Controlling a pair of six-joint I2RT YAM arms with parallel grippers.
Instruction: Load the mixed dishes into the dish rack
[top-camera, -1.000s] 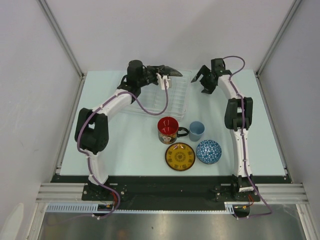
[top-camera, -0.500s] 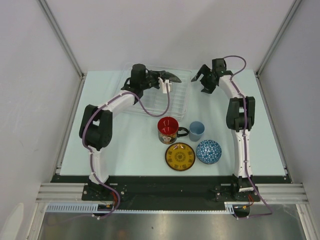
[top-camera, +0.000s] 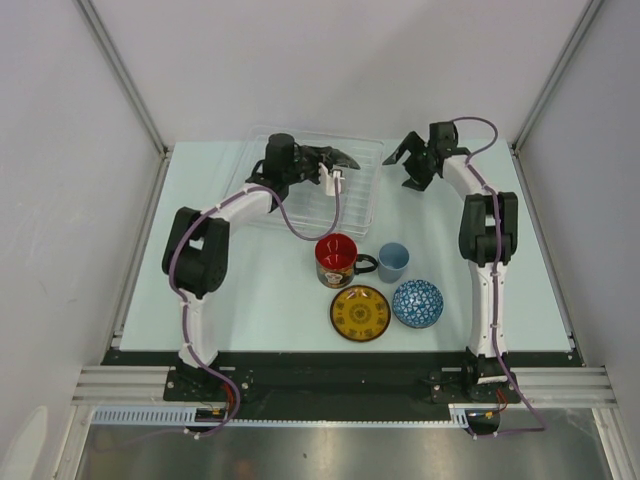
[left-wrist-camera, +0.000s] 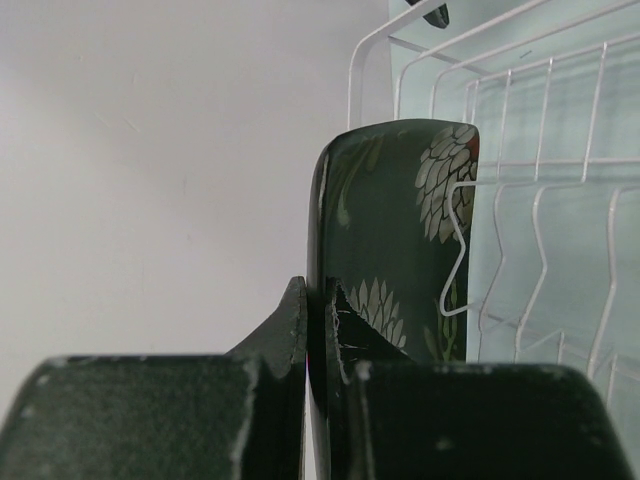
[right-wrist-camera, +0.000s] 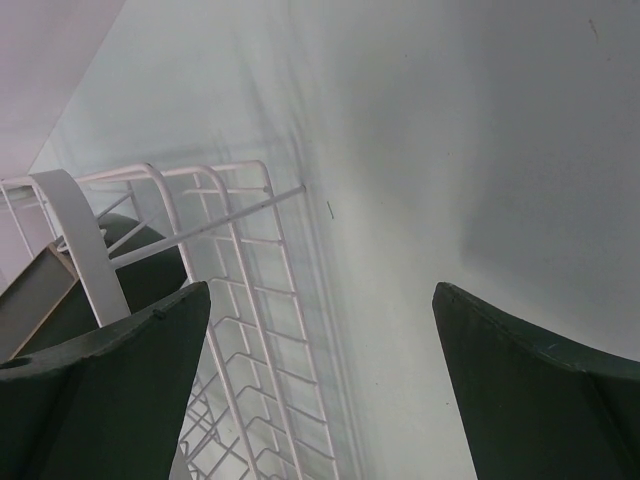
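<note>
My left gripper (top-camera: 325, 163) is shut on the black square floral plate (left-wrist-camera: 395, 250) and holds it on edge over the far part of the clear dish rack (top-camera: 345, 215); the plate's top edge shows from above (top-camera: 338, 153). The rack's white wires (left-wrist-camera: 540, 250) stand right beside the plate. My right gripper (top-camera: 407, 165) is open and empty, just right of the rack, whose corner shows in its wrist view (right-wrist-camera: 240, 290). The red mug (top-camera: 337, 259), light-blue cup (top-camera: 393, 261), yellow saucer (top-camera: 360, 312) and blue-white bowl (top-camera: 417, 303) stand on the table in front of the rack.
White enclosure walls rise behind and beside the pale table (top-camera: 250, 290). Both arms stretch toward the far edge. The black front rail (top-camera: 330, 360) lies near the arm bases.
My left gripper has moved with the plate down toward the rack and turned it slightly. The right gripper shifted slightly to the right.
</note>
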